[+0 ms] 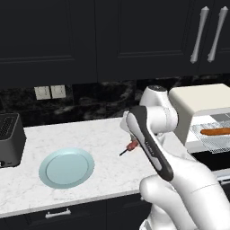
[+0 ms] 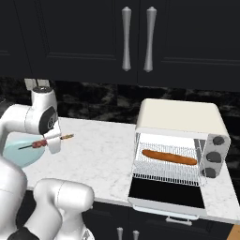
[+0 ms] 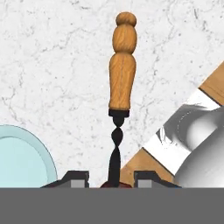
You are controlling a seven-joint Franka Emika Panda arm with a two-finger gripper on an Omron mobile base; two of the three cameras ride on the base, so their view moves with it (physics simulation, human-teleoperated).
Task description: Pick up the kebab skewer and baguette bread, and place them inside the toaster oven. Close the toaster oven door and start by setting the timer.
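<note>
Gripper (image 3: pixel 112 180) holds kebab skewer (image 3: pixel 120 87) above counter (image 2: pixel 103 154); baguette bread (image 2: pixel 169 157) in toaster oven (image 2: pixel 180 117).

Orange-brown baguette bread (image 2: pixel 169 157), pale blue plate (image 1: pixel 66 167), white-veined marble counter (image 2: pixel 101 152)

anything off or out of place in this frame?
Nothing stands out. The baguette bread lies flat on the toaster oven rack, the toaster oven door hangs open, and the gripper holds the kebab skewer level above the counter.

A turned, smooth wooden handle and a twisted dark metal shaft are shown on the kebab skewer (image 3: pixel 121 74). The worktop (image 2: pixel 103 150) is rendered as veined white marble; the plate (image 1: pixel 66 167) as glossy pale blue.
</note>
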